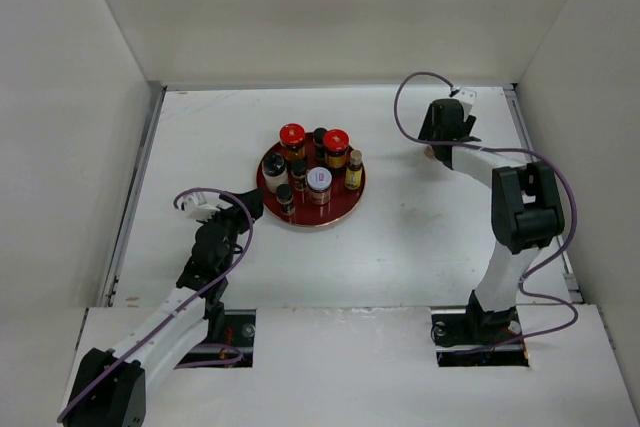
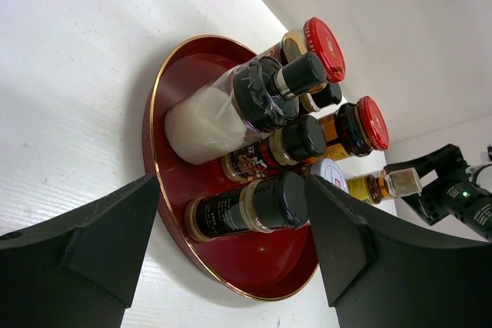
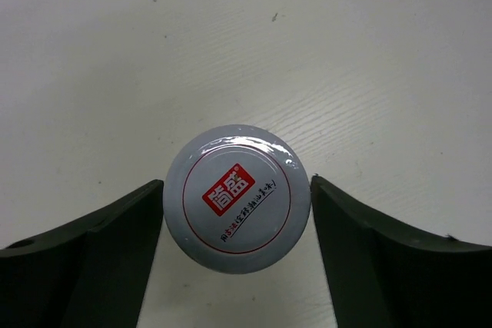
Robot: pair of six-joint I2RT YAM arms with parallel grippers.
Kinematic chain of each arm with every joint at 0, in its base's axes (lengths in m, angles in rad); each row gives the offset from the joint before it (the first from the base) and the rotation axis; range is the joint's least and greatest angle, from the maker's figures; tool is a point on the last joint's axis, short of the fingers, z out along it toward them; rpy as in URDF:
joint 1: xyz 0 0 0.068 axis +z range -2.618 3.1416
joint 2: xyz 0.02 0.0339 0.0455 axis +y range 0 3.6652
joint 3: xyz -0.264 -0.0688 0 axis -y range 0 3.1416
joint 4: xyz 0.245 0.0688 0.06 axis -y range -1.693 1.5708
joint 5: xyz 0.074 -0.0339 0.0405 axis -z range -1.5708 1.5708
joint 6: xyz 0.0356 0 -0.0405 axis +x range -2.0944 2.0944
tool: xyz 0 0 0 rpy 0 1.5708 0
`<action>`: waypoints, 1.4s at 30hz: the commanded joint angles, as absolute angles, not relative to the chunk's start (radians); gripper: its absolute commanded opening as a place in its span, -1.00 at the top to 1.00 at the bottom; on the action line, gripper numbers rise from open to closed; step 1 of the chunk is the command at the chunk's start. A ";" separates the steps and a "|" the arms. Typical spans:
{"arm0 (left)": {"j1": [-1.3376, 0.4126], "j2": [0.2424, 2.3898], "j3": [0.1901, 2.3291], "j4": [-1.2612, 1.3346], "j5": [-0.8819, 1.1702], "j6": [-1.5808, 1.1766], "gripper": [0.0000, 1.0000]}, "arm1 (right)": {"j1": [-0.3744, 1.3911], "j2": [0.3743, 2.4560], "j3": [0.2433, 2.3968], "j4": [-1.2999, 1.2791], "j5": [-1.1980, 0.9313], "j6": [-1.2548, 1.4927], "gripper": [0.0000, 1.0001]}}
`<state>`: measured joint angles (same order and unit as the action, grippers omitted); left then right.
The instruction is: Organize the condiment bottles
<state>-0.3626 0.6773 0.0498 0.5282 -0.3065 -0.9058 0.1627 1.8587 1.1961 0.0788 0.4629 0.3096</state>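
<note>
Several condiment bottles stand on the round red tray (image 1: 268, 185): two red-lidded amber jars (image 1: 292, 137) (image 1: 336, 142), a white black-capped bottle (image 1: 274, 169), a pale-lidded jar (image 1: 319, 182), a slim yellow bottle (image 1: 354, 167) and dark black-capped jars (image 1: 285, 197). My left gripper (image 1: 245, 205) is open and empty at the tray's near-left rim; in the left wrist view (image 2: 232, 182) it faces a dark jar (image 2: 246, 209). My right gripper (image 1: 445, 132) is open at the far right. Its fingers (image 3: 131, 243) straddle a second pale-lidded jar (image 3: 237, 197) standing on the table.
White walls enclose the table on three sides. The right arm's cable loops above its wrist (image 1: 410, 97). The tray's gold rim (image 2: 154, 113) lies just ahead of my left fingers. My right arm (image 2: 453, 193) shows beyond the tray in the left wrist view.
</note>
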 commanded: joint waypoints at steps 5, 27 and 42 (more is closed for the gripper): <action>-0.361 0.675 -0.071 0.583 -0.311 -0.905 -0.51 | 0.165 1.786 1.169 0.132 0.494 0.333 -0.13; -0.360 0.650 -0.072 0.568 -0.304 -0.907 -0.51 | 0.910 1.316 0.847 0.112 0.687 0.526 0.03; -0.361 0.658 -0.072 0.572 -0.304 -0.908 -0.51 | 0.955 1.598 1.046 0.192 0.687 0.430 0.03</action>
